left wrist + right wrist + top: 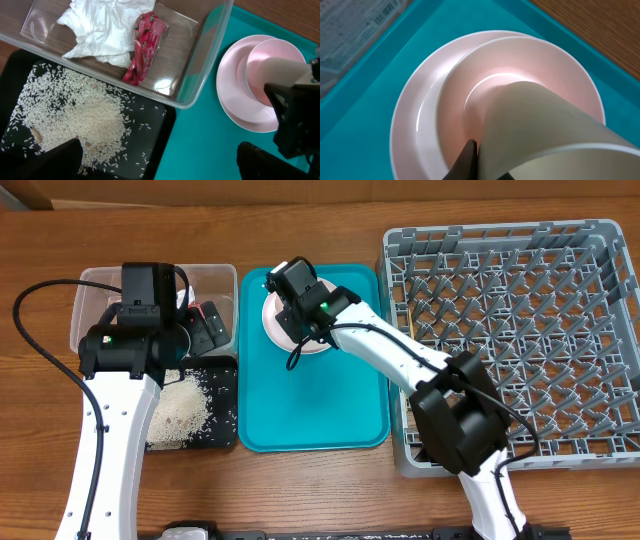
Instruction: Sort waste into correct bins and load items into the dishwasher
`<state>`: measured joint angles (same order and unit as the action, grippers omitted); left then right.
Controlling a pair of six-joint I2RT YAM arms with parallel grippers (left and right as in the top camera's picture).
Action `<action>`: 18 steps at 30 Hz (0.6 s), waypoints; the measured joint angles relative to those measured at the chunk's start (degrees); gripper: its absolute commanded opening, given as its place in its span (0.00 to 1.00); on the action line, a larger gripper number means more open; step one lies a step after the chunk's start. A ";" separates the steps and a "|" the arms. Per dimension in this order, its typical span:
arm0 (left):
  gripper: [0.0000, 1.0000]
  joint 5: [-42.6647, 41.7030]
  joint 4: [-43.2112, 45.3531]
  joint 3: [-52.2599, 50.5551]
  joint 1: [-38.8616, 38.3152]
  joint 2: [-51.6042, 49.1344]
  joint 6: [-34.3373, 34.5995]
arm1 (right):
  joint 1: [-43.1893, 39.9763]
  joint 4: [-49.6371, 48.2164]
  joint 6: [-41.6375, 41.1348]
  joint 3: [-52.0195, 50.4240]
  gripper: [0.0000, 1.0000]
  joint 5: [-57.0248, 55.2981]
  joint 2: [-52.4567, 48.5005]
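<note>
The small white cup (545, 130) is leaning inside the bowl (470, 85), which is sitting on the pale pink plate (415, 115) in the teal tray's (310, 410) far half. The right gripper (479, 155) is angling down and pinching the cup's wall, with its inner finger hidden. The left gripper (155, 167) is hanging wide open over the clear tub.

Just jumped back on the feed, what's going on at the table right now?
The right gripper is over the teal tray, apparently shut on the wall of the small white cup, at the bowl stacked on the pink plate. The left gripper hangs open above the bins, holding nothing. The napkin and red wrapper lie in the clear tub; the rice is in the black tray.
</note>
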<state>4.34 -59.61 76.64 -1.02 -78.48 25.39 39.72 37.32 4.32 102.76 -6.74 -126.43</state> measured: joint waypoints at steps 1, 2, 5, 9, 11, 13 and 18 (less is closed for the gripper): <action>1.00 0.00 0.00 0.00 0.00 0.00 0.00 | 0.02 0.87 -0.44 0.04 0.04 0.26 0.85; 1.00 0.00 0.00 0.00 0.00 0.00 0.00 | 0.00 1.99 -1.20 0.11 0.04 0.81 2.34; 1.00 -0.02 0.00 0.00 0.00 0.00 0.00 | -0.33 5.18 -2.64 0.26 0.04 4.11 8.57; 1.00 0.00 0.00 0.00 0.00 0.00 0.00 | -2.56 10.21 -3.58 1.51 0.04 12.35 19.91; 1.00 -0.02 0.00 0.00 0.00 0.00 0.00 | -5.81 14.40 -3.87 2.64 0.04 19.02 26.60; 1.00 0.00 0.00 0.00 0.00 0.00 0.00 | -9.05 18.38 -4.04 3.50 0.04 24.09 30.29; 1.00 0.00 0.00 0.00 0.00 0.00 0.00 | -22.75 31.82 -1.49 4.13 0.04 41.72 34.47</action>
<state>4.34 -59.61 76.64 -1.02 -78.48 25.39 16.97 69.14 2.83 106.89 34.98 -91.96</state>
